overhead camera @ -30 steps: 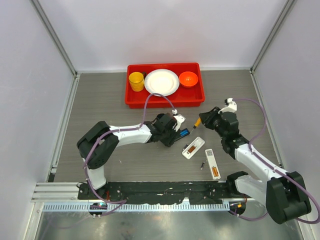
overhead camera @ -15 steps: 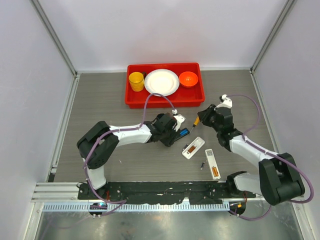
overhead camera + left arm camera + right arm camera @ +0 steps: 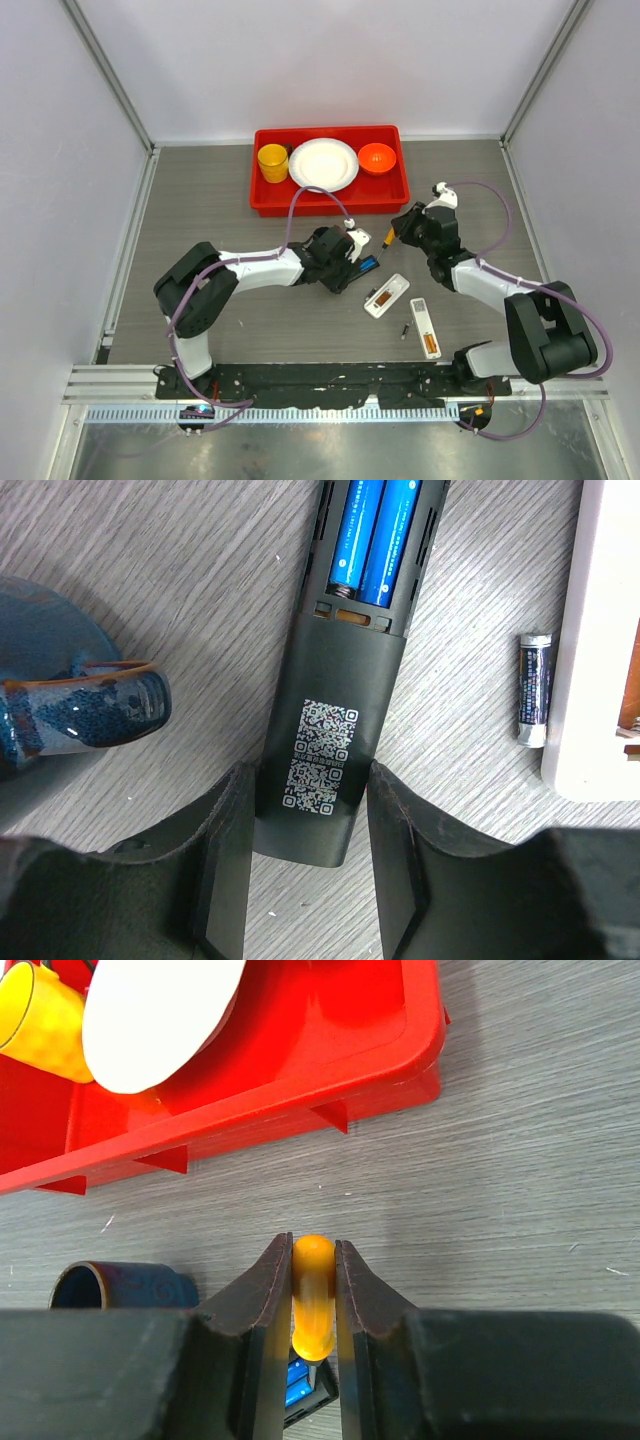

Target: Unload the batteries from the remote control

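A black remote [image 3: 330, 720] lies on the table with its back open and two bright blue batteries [image 3: 380, 530] in the bay. My left gripper [image 3: 308, 810] is shut on the remote's near end, one finger on each side. A dark grey battery [image 3: 532, 690] lies loose to its right. My right gripper [image 3: 313, 1245] is shut on the orange-handled screwdriver [image 3: 313, 1300], held upright with its tip hidden, just above the blue batteries [image 3: 298, 1380]. In the top view the left gripper [image 3: 345, 262] and right gripper [image 3: 400, 232] flank the remote [image 3: 368, 265].
Two white remotes [image 3: 387, 296] [image 3: 425, 327] lie open near the front, with a small battery [image 3: 406, 329] between them. A red tray [image 3: 330, 195] at the back holds a yellow cup [image 3: 272, 162], white plate [image 3: 323, 164] and orange bowl [image 3: 377, 157]. A dark blue cup [image 3: 80, 710] lies beside the left gripper.
My right gripper has moved left and back with the screwdriver, closer to the black remote. The left arm and remote have not moved.
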You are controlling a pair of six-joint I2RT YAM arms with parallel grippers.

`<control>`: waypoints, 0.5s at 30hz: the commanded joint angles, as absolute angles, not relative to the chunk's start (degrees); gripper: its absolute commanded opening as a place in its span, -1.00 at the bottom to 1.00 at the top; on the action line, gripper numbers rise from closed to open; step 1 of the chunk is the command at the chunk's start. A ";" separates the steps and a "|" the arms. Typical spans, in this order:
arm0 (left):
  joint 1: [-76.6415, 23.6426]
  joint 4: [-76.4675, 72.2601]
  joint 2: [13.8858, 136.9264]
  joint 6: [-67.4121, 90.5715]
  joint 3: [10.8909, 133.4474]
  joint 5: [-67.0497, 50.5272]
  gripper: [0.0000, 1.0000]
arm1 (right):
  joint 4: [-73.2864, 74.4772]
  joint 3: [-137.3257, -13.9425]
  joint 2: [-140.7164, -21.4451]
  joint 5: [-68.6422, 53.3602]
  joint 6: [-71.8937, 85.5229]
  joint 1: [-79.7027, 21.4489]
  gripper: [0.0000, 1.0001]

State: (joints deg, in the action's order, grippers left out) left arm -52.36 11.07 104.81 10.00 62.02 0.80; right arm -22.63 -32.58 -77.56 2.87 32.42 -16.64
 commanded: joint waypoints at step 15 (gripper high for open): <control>-52.38 17.31 109.78 11.16 60.73 -3.69 -0.26 | -28.47 -31.99 -79.45 0.79 30.67 -16.44 -0.98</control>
State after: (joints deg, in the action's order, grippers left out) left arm -52.36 11.66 105.16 9.98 62.61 0.71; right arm -24.05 -32.51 -79.13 1.34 31.53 -16.64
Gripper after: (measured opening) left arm 0.462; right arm 0.244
